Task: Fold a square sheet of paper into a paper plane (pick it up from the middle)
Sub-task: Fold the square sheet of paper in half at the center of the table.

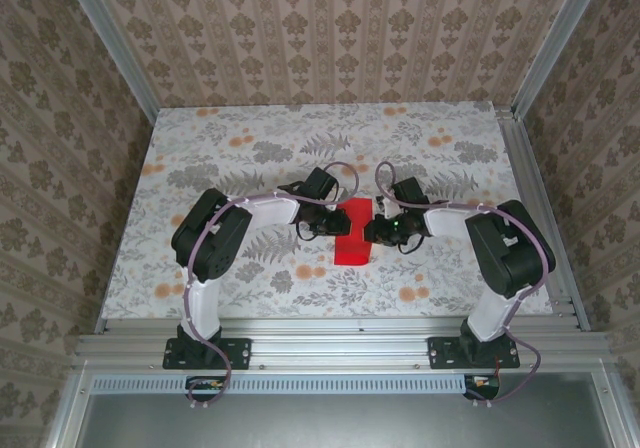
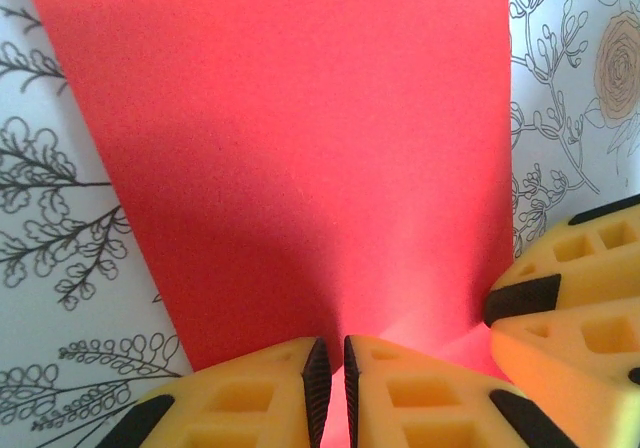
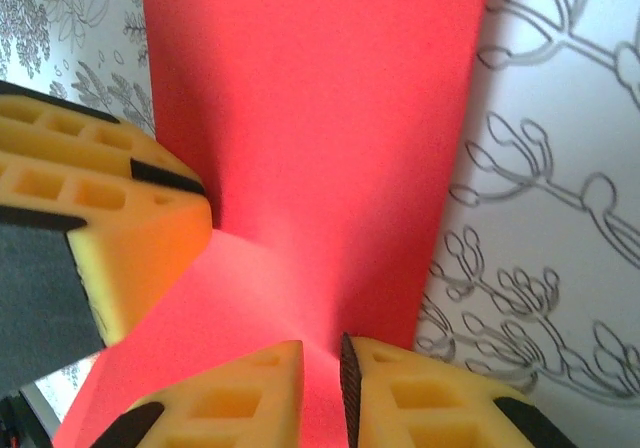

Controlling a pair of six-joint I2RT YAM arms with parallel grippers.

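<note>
The square sheet of paper (image 1: 352, 246) is bright red and lies at the table's middle, seen from above as a narrow strip running front to back. My left gripper (image 1: 336, 224) meets its left edge and my right gripper (image 1: 373, 230) its right edge. In the left wrist view the left gripper (image 2: 331, 356) is shut on a pinched ridge of the sheet (image 2: 300, 118). The right gripper's yellow fingers (image 2: 575, 298) sit close by at the right. In the right wrist view the right gripper (image 3: 322, 356) pinches the sheet (image 3: 310, 98) too, with the left gripper's fingers (image 3: 110, 218) opposite.
The floral tablecloth (image 1: 250, 148) spreads around the paper on all sides. Aluminium frame rails (image 1: 535, 208) and patterned walls bound the table. Both arm bases (image 1: 205, 348) stand at the near edge.
</note>
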